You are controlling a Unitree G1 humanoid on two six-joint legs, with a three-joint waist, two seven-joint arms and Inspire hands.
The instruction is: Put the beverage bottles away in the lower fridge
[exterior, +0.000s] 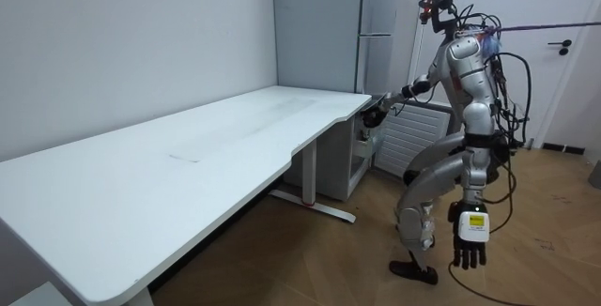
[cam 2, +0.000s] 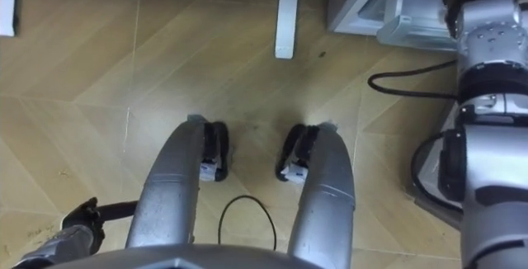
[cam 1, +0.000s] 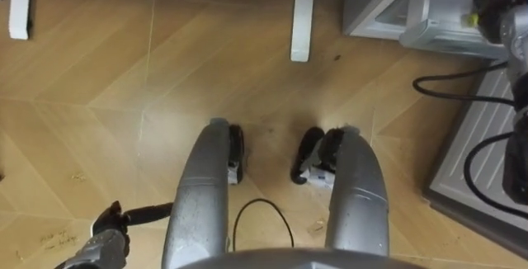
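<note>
Holding my right robot hand [exterior: 376, 114] out just short of the fridge [exterior: 376, 6], I cannot tell its grip, nor whether it carries a drink. My left robot hand [exterior: 469, 240] hangs slack and empty. I judge the loading unfinished.

Tan wooden floor [cam 1: 99, 71] laid in a chevron pattern. Plain white desk [exterior: 188, 156] against a pale grey wall [exterior: 113, 43]. Behind the desk's far end, a silver-grey fridge [exterior: 376, 24]. The left hand [exterior: 470, 240] is black.
</note>
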